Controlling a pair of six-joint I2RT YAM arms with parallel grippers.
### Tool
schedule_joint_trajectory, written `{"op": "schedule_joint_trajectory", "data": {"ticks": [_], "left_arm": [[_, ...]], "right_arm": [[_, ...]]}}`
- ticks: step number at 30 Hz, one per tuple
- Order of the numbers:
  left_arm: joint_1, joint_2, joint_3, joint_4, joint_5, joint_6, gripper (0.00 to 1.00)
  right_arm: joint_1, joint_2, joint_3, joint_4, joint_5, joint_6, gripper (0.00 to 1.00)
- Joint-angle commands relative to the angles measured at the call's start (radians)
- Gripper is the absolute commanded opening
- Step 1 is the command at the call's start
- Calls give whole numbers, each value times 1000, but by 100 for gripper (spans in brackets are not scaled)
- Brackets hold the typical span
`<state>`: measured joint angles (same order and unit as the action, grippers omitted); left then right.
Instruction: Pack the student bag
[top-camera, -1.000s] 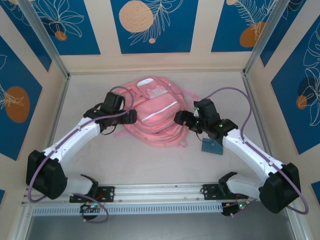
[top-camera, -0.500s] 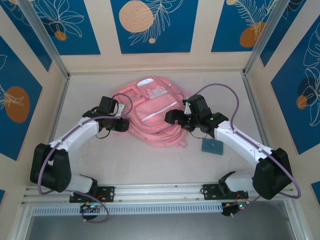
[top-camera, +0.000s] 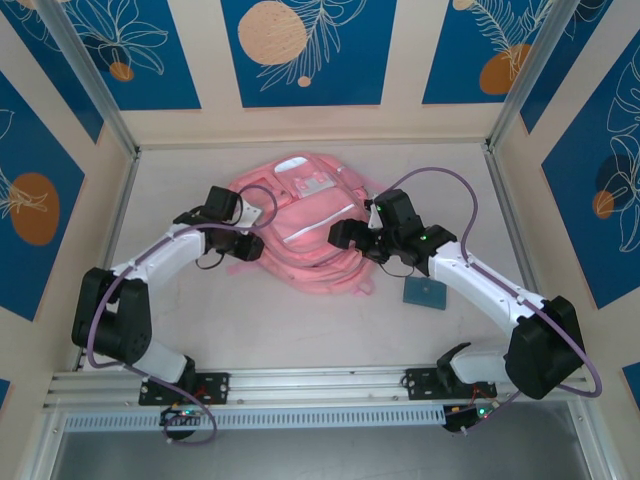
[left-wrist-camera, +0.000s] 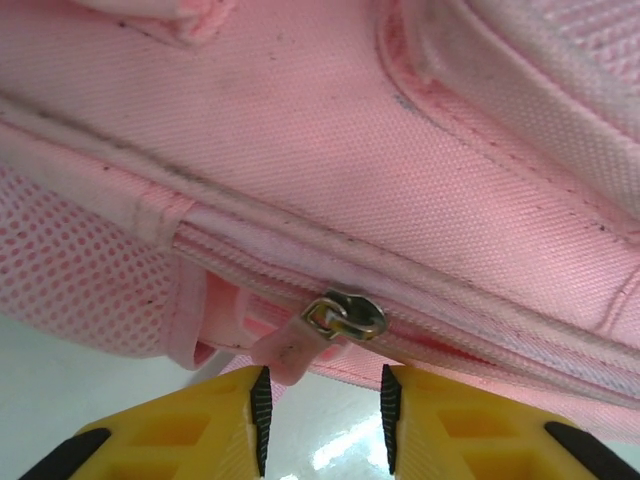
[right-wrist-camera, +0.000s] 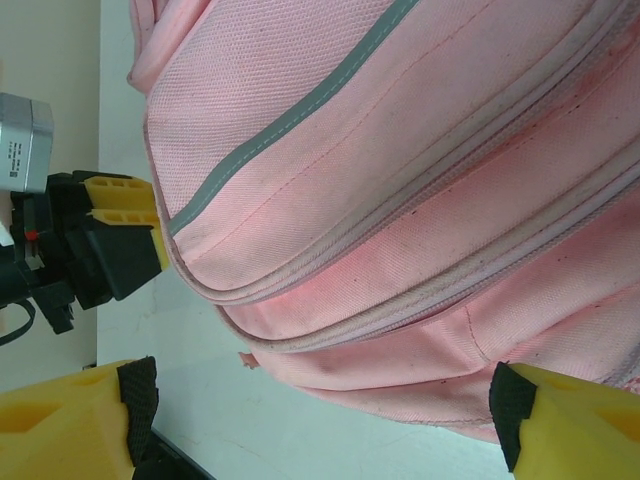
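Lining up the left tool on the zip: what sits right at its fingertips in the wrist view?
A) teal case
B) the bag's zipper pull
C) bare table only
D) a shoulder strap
B: the zipper pull of the student bag hangs just ahead of the left tool, at its fingertips.

Bright, even light from above, shadows soft. Glare streaks the bench (left-wrist-camera: 340, 455) just beyond the left hand (left-wrist-camera: 323, 408); the student bag (left-wrist-camera: 300, 150) before it is sharp to the weave.
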<state>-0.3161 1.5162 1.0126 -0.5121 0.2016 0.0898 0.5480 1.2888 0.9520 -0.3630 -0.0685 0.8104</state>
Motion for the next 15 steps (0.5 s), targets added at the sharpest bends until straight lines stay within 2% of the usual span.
{"op": "schedule_joint_trajectory", "data": {"ticks": [1,15], "left_arm": [[12,26,43,3,38,67,34],[12,67,91,7,-3,86,38]], "right_arm": [[6,-23,-5,-7,-17,-1,88],[9,-36,-24,-14,-13,11,87]]}}
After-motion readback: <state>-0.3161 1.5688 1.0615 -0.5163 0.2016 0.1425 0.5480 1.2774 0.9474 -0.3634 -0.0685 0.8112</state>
